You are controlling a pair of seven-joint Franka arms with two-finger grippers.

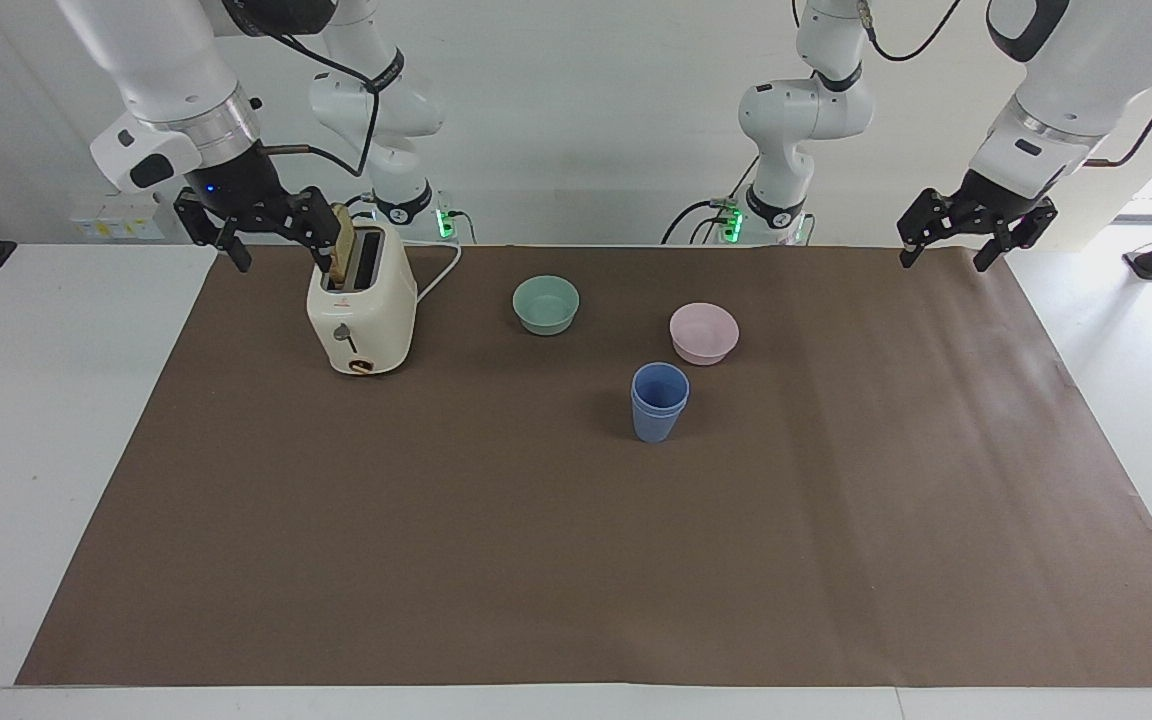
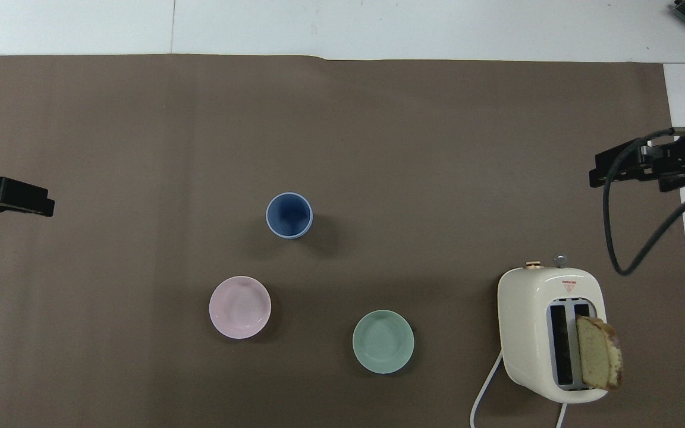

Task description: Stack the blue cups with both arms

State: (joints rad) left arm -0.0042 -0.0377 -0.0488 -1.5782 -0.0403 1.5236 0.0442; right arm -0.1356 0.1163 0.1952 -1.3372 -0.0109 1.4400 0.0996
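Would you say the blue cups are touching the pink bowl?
Apart: the overhead view shows bare brown mat between the blue cups and the pink bowl.

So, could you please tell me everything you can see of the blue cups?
The blue cups are two matte, plastic-looking tapered tumblers without handles, already nested, the inner rim sitting just above the outer. The stack stands upright on the brown mat, farther from the robots than the pink bowl. Nothing touches it but the mat.
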